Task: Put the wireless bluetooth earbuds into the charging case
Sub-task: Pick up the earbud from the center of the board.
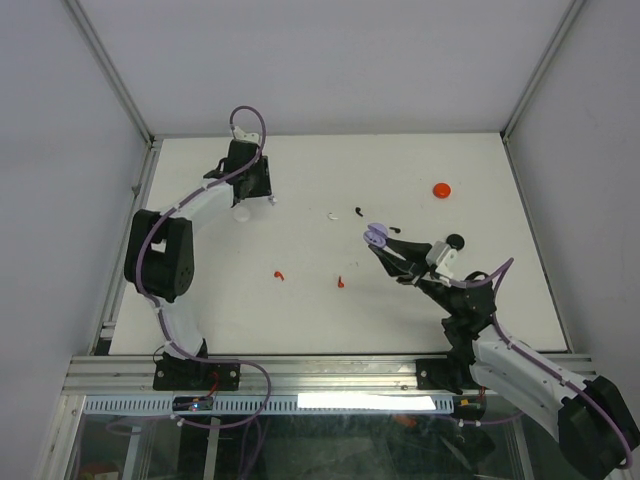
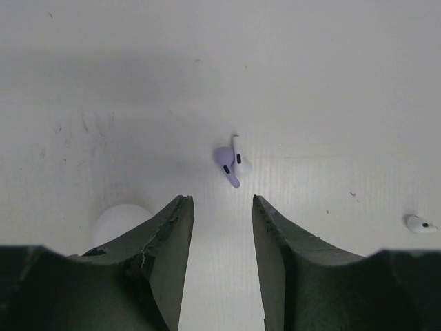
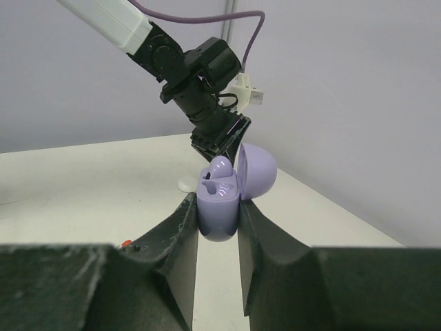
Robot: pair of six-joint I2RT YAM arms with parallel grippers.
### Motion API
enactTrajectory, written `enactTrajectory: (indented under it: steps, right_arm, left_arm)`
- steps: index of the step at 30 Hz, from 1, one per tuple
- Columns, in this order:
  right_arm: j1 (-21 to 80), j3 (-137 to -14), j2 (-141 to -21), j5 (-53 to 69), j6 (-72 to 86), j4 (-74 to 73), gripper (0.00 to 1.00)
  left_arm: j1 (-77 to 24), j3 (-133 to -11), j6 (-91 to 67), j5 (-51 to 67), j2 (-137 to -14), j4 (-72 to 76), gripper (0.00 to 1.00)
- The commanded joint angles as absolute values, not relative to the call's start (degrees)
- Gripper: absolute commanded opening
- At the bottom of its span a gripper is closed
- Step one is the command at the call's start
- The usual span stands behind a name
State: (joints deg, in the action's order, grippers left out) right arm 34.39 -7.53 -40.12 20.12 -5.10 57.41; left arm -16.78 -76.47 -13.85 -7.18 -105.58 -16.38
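- Two arms reach over the table [image 1: 300, 170] in the top view. The left gripper [image 1: 260, 193] hangs at the far left, just beside a white case [image 1: 241, 212]. The right gripper [image 1: 382, 243] clamps a lilac case [image 1: 376, 236] right of centre.
- Two red buds [image 1: 279, 274] lie apart near the middle. Beyond them are a lone white bud [image 1: 332, 215] and a black bud [image 1: 358, 211]. A red case [image 1: 442, 189] sits far right and a black case [image 1: 455, 241] beside the right arm.
- Left wrist view: the left gripper [image 2: 220, 201] is released, its fingers apart with nothing between them. Just ahead of the tips a lilac bud [image 2: 224, 164] and a white bud [image 2: 239, 157] lie touching on the table [image 2: 310, 83]. The lone white bud [image 2: 419, 223] is at the right edge, and the white case [image 2: 120, 219] shows behind the left finger.
- Right wrist view: the right gripper [image 3: 218, 207] pinches the lilac case [image 3: 219, 196] upright, its lid [image 3: 260, 169] swung open. The left arm [image 3: 193, 76] stands beyond it.
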Motion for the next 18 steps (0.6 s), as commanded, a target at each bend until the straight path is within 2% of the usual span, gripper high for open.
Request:
enactTrajectory:
  steps: [1,18]
  right_arm:
    - [34.5,-7.2,-38.6,18.4,-6.8,58.0,0.00]
    - [34.5,-7.5,-39.9,18.0,-7.1,57.9,0.00]
  left_arm:
    - [-15.7,-82.3,-11.9,-6.2,-109.6,-17.1,0.41]
    - [-15.6,-90.3,-10.8,-4.1,-120.5,-20.3,0.30]
